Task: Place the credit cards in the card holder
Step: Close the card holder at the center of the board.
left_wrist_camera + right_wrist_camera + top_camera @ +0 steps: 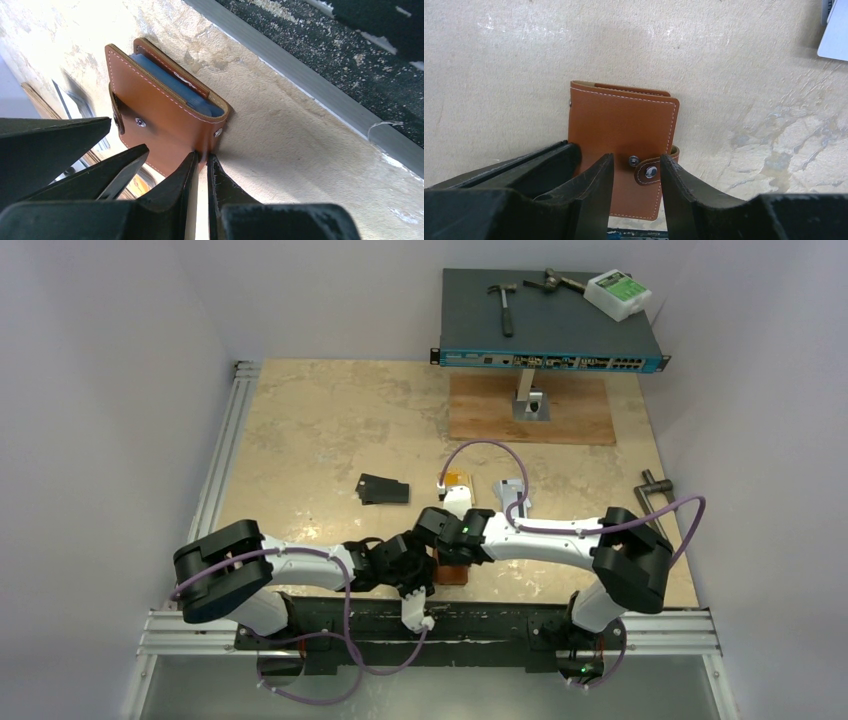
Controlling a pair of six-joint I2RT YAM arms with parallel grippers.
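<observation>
1. Beige stone-patterned surface [320,430]. The card holder [624,125] lies folded at the lower centre of the top view, between both arms.
2. Left jaws are pressed together on the holder's corner; right jaws stand apart, straddling the snap tab [647,171] without touching it.
3. The leather looks light and bendy, likely to slide unless pinned. Take the tab by its tip.
4. Credit cards [384,490] lie higher up, mid-frame. They look thin, stiff and slick.

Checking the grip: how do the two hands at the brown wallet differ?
The left hand is almost shut, pinching the wallet's edge; the right hand is open, straddling the snap tab. The left hand sits at a corner, the right hand at the tab. Both are at the wallet.
</observation>
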